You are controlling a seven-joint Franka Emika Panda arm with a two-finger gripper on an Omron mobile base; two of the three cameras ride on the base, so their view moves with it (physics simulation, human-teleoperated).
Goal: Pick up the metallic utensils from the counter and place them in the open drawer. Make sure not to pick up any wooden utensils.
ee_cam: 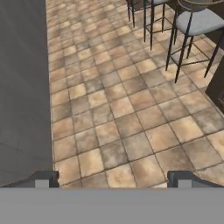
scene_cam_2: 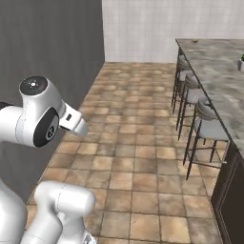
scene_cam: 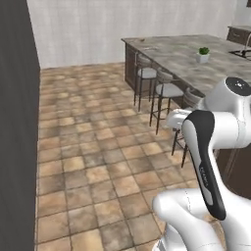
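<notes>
A dark grey wall point(scene_cam: 17, 122) runs down the far left of the left base view, and the same flat grey surface stands at the left of the right base view and of the hand view. Beside it spreads a floor of tan and brown stone tiles point(ee_cam: 127, 118), bare across the middle of all three views. At the bottom of the hand view the gripper point(ee_cam: 113, 180) hangs over these tiles with its two dark fingertips point(ee_cam: 41, 179) set wide apart, jaws open and nothing between them. Farther right, a row of bar stools point(scene_cam: 166, 90) with grey cushioned seats and thin dark metal legs stands along the island; in the hand view the nearest stool point(ee_cam: 199, 22) sits at the upper right, its legs planted on the tiles. To the right of the stools lies the counter point(scene_cam: 196, 54), a grey-brown marbled top over dark brown cabinets point(scene_cam_2: 231, 200), seen lengthwise at the right edge of the right base view. On its far part a small green plant in a white pot point(scene_cam: 203, 54) stands upright, well apart from the arm. The stretch of counter in view lies well to the right of the gripper, and I cannot make out any utensils on it from here.
</notes>
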